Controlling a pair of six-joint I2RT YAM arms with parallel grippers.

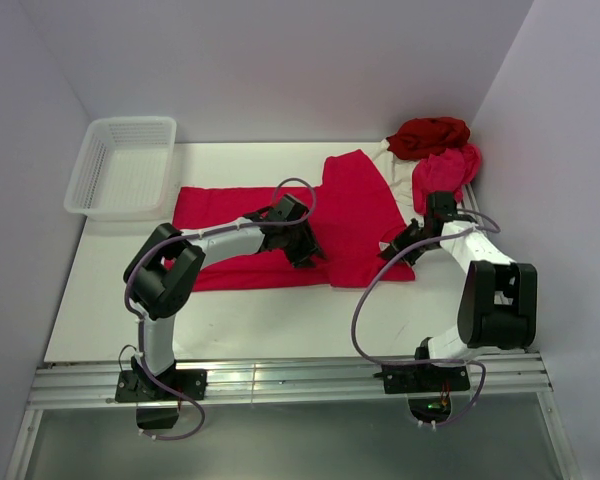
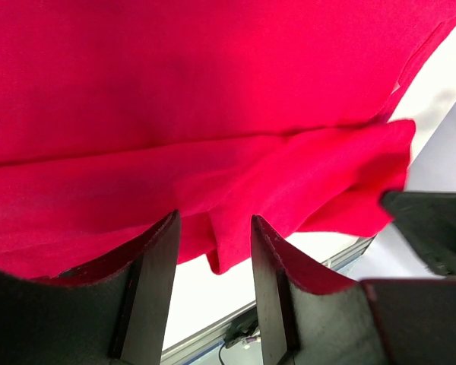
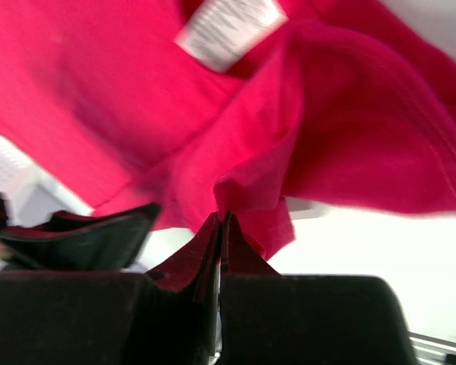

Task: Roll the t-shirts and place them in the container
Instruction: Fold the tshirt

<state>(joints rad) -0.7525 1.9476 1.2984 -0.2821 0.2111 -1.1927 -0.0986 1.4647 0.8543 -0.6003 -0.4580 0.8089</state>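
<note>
While clamping the red t-shirt (image 1: 355, 205), flat mid-worktop (image 1: 280, 312), by its near edge with the right end effector (image 3: 220, 219), start the roll. Next, shut the left end effector (image 2: 213, 222), now apart, on that edge.

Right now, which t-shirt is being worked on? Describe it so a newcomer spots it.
On the white table, look between the mesh basket at far left and the shirt heap at far right. The crimson t-shirt lies spread out there: the only one not bunched up, and the brightest red.
</note>
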